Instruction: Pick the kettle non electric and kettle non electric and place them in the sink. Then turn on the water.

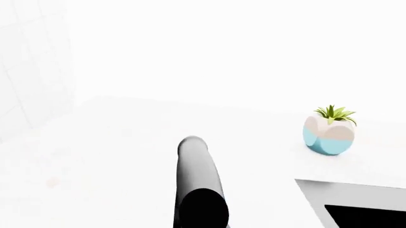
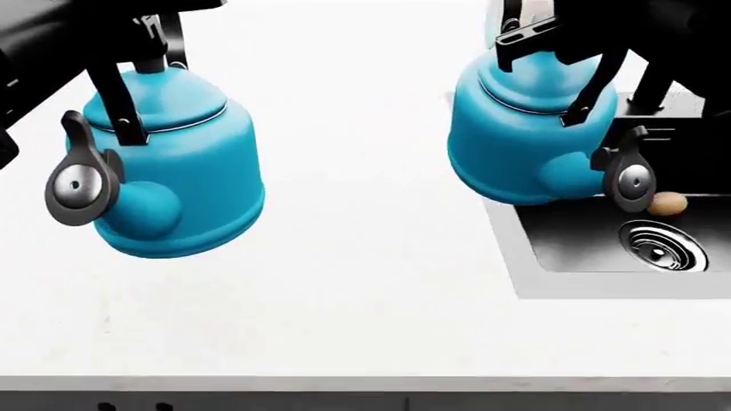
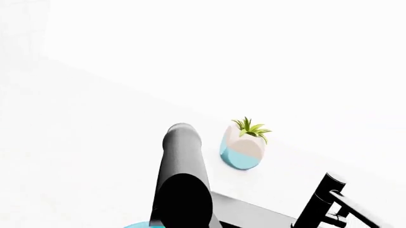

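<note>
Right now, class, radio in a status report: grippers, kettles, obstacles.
Both arms holding kettles aloft. Left kettle over counter; right kettle at sink edge. Small brown object in basin.

Two glossy turquoise kettles hang above the counter [image 2: 365, 282] by their black handles. The left kettle [image 2: 171, 171] is over bare counter; the right kettle [image 2: 525, 137] overlaps the black sink's [image 2: 571, 248] edge.

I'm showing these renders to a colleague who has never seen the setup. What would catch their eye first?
Two glossy turquoise kettles fill the head view: the left kettle hangs over the white counter from the left arm, and the right kettle hangs at the edge of the black sink from the right arm. In both wrist views, a small potted plant is the only colour on the counter.
</note>
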Controlling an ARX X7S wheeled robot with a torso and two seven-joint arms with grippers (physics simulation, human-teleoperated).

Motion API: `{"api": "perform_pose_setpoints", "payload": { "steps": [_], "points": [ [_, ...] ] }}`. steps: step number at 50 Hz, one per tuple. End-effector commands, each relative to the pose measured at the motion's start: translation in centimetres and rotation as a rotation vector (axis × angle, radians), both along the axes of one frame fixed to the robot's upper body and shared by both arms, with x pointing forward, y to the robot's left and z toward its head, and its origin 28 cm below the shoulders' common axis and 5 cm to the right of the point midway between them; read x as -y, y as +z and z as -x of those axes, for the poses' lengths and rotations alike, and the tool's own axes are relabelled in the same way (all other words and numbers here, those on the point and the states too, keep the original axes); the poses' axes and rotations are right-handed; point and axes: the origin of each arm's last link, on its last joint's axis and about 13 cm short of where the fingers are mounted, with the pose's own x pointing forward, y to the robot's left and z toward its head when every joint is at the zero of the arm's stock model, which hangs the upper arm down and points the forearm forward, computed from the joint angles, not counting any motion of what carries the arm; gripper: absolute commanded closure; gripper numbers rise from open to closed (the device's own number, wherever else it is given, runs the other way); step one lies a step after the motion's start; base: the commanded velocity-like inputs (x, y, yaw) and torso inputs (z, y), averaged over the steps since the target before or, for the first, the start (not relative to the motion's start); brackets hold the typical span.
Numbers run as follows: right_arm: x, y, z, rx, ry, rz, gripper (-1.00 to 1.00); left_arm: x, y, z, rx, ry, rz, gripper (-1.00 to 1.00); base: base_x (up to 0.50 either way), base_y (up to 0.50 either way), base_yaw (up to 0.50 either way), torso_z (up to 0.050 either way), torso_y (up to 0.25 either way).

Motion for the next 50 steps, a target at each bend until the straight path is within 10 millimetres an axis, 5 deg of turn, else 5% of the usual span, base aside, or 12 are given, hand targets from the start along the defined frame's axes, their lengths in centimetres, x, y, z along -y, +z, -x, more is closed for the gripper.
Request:
{"api": "perform_pose_setpoints", "payload": {
  "steps": [1, 50],
  "points": [
    [0.34, 0.30, -0.02, 0.029, -0.028, -0.011, 1.00, -0.14, 0.62, 0.18, 0.036, 0.003, 0.014, 1.00, -0.11, -0.50, 0.00, 0.000, 0.000],
    [0.35, 0.31, 0.16, 0.037, -0.004, -0.029, 1.00, 0.05, 0.56, 0.25, 0.040, -0.012, 0.021, 1.00, 0.00, -0.50, 0.00, 0.001, 0.002]
  ]
}}
